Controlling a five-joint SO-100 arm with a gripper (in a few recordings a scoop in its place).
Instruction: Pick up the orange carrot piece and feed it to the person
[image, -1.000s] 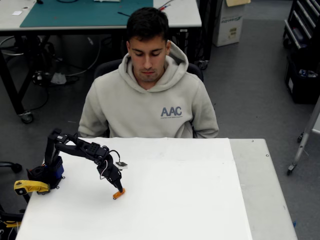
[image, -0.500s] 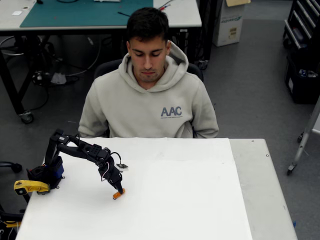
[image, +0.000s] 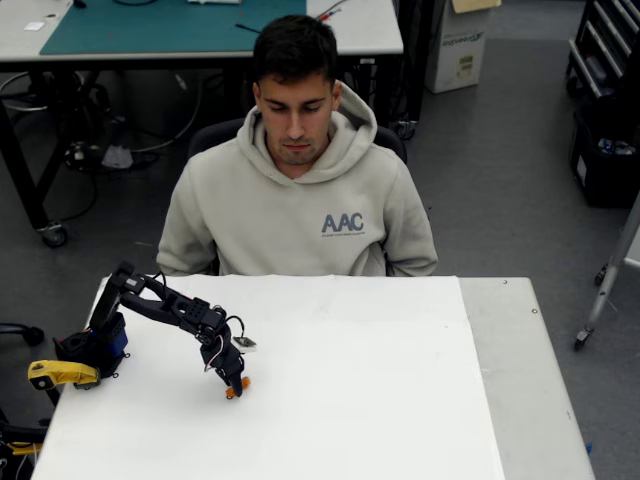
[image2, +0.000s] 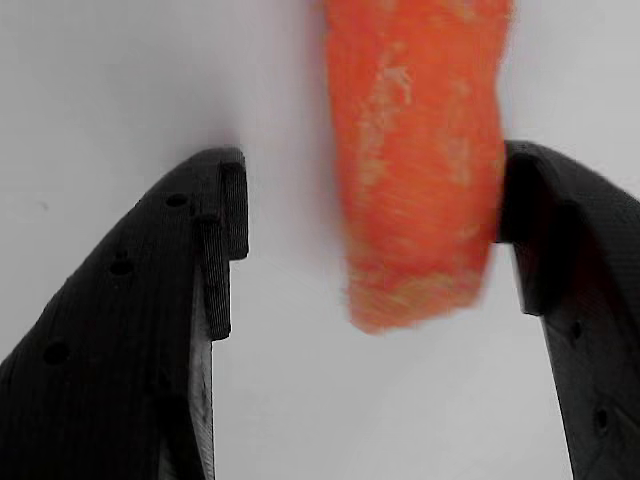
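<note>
The white table (image: 380, 400) is taking up the lower half of the overhead view, and the person (image: 300, 190) in the grey hoodie is sitting just behind its far edge, head tilted down toward the surface. The black SO-100 arm (image: 160, 305) is reaching from its base at the table's left edge and bending down so that the gripper (image: 236, 388) is pointing at the tabletop. The orange carrot piece (image: 240, 383) is lying on the table right at the fingertips.

In the wrist view the jaws are standing spread: the carrot piece (image2: 415, 160) is sitting between them, pressed against the right finger (image2: 560, 270), while a clear gap is separating it from the left finger (image2: 190, 280).

The grasping step appears to be in hand, with nothing pinched yet. The next move probably calls for closing the left finger across that gap until both pads are bearing on the carrot, then lifting and swinging toward the person's mouth, well apart from here.
</note>
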